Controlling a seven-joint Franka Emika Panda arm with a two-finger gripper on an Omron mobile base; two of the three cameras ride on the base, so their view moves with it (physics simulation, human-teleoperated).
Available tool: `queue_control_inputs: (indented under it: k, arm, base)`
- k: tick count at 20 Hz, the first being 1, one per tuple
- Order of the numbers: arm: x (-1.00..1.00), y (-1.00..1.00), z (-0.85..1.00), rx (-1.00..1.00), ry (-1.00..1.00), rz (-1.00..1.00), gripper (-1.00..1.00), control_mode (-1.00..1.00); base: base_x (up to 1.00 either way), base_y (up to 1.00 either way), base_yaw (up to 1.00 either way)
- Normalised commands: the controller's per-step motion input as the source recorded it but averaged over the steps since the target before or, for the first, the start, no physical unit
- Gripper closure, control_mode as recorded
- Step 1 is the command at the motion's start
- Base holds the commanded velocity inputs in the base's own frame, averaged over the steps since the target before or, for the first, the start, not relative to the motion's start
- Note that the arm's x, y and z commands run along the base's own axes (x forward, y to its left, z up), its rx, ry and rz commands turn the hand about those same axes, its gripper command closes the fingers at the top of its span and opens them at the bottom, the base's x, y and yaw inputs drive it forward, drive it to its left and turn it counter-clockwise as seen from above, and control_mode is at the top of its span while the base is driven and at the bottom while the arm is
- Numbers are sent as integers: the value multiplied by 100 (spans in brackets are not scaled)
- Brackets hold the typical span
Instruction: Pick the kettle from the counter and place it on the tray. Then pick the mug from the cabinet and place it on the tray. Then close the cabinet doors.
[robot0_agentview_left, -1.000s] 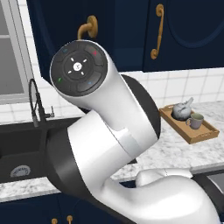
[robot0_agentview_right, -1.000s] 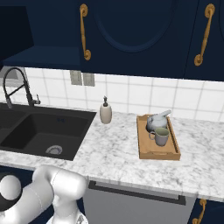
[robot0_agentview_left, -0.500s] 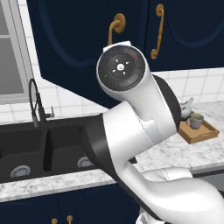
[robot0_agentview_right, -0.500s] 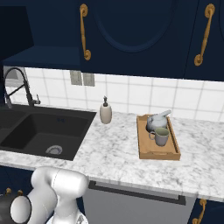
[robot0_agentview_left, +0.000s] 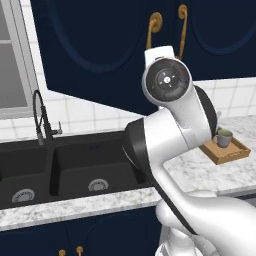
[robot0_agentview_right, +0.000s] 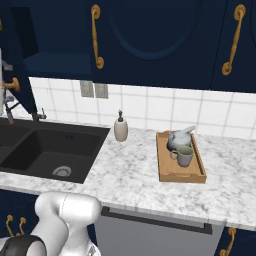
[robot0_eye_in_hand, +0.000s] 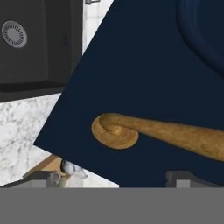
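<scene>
The gripper faces a dark navy cabinet door at close range, its two dark fingertips spread wide with nothing between them. Just ahead of the fingertips, a curved brass handle runs across the door, its round foot a little above the gap between them. Whether the fingers touch the door cannot be told.

Past the door's edge, beyond the gripper, lie the speckled marble counter and the black sink. A corner of the wooden tray and a bit of the pale grey kettle peek out beside one fingertip.

From the left base camera, the white arm rises in front of the swung-out door, with the tray off to its right and the mug on it.

From the right base camera, the tray sits on the counter with the kettle at its back and the greyish-olive mug just in front, both inside the raised edges. A beige soap bottle stands between tray and sink. Above, the cabinet shows its shelf on the left.
</scene>
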Motion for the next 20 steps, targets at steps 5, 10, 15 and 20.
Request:
queue_control_inputs:
  k: [5,10,15,20]
  arm:
    - [74,-25,0,7,-1,-2,-100,-100]
    - [84,-11,0,12,0,0,-100,-100]
    - [91,-9,-1,11,0,0,-100,-100]
    - [91,-7,-5,12,0,3,-100,-100]
  base:
    - [0,0,0]
    - [0,0,0]
    - [0,0,0]
    - [0,0,0]
